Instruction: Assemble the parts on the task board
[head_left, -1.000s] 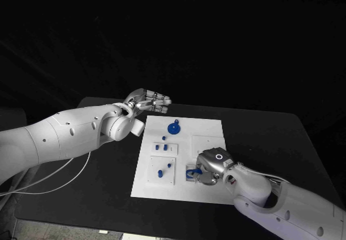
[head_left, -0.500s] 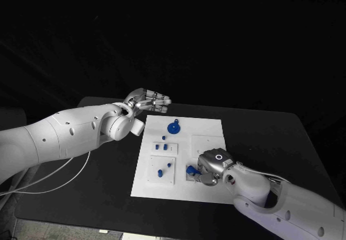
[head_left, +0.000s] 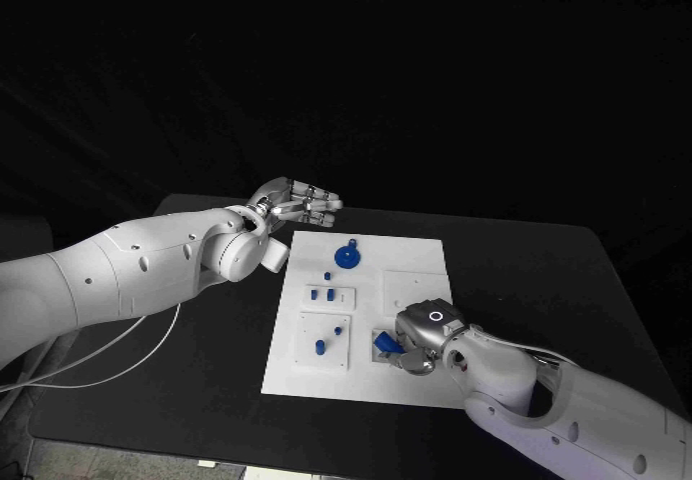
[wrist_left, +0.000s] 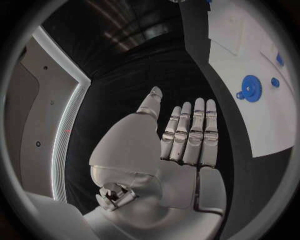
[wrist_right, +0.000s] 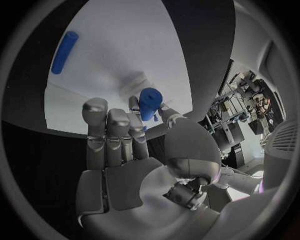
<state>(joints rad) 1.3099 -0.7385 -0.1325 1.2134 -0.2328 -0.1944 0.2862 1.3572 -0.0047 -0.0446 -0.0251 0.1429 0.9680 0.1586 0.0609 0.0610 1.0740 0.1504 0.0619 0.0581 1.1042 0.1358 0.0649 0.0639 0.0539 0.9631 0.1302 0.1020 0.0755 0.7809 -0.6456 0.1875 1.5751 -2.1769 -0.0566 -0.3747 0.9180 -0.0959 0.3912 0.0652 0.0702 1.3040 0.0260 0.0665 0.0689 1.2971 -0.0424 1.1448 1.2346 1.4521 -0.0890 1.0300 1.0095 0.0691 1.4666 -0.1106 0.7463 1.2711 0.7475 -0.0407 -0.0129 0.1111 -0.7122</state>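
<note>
The white task board (head_left: 418, 262) lies in the middle of the black table. My right hand (head_left: 421, 340) sits over the board's near right part and pinches a short blue cylinder (head_left: 385, 343) (wrist_right: 149, 102) between thumb and fingers, just above the board. My left hand (head_left: 297, 204) (wrist_left: 184, 142) hovers off the board's far left corner with fingers straight, holding nothing. A blue disc part (head_left: 348, 256) (wrist_left: 251, 88) lies on the far half of the board, with a small blue piece (head_left: 329, 276) (wrist_left: 275, 82) beside it. Blue pegs (head_left: 323, 294) stand in the left middle block.
Two more blue pegs (head_left: 320, 347) stand in the near left block of the board. A long blue peg (wrist_right: 65, 52) lies on the board ahead of my right hand. Bare black table (head_left: 534, 270) surrounds the board on both sides.
My right hand has shifted slightly over the near right block, and the blue cylinder in its fingers has turned and moved a little with it. The left arm has stayed still.
</note>
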